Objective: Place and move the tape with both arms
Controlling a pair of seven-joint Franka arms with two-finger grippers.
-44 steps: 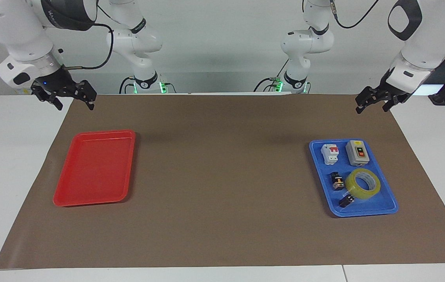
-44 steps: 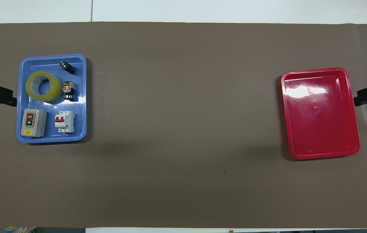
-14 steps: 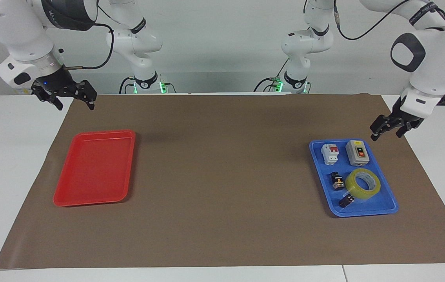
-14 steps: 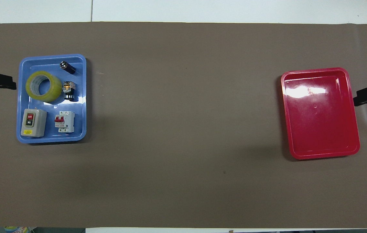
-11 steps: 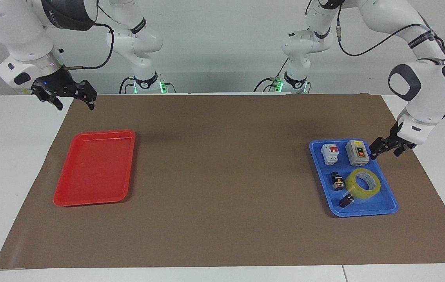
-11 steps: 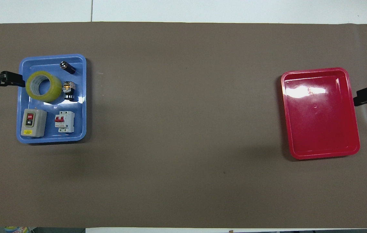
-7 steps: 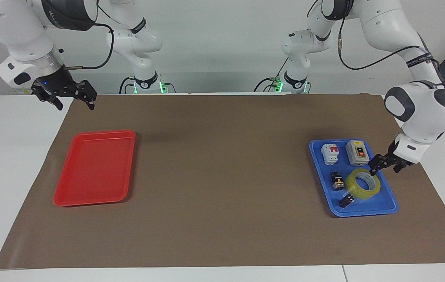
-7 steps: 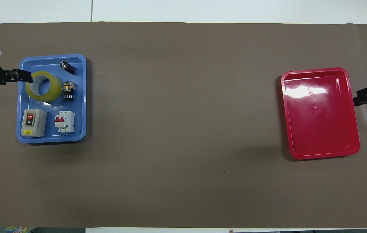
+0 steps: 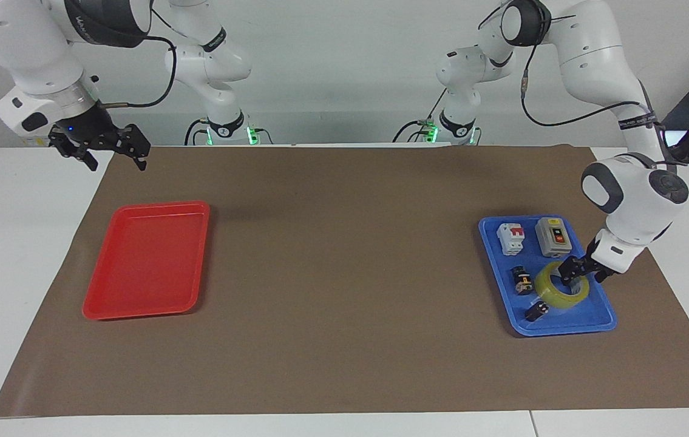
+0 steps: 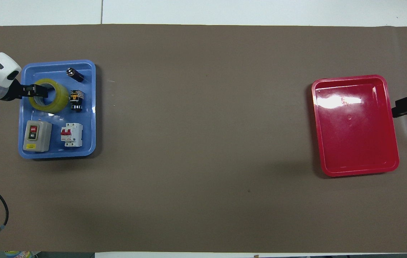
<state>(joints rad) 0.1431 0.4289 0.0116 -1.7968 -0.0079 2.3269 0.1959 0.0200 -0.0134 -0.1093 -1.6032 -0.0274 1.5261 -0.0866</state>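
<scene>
Tape point(image 9: 561, 288) in blue tray point(image 9: 599, 318), left hand point(image 9: 581, 274) spread astride its rim, right hand point(image 9: 112, 153) waiting, spread.

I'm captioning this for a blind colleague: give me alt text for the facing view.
The left gripper reaches down onto the tape in the blue tray. The right gripper waits raised near the empty red tray.
</scene>
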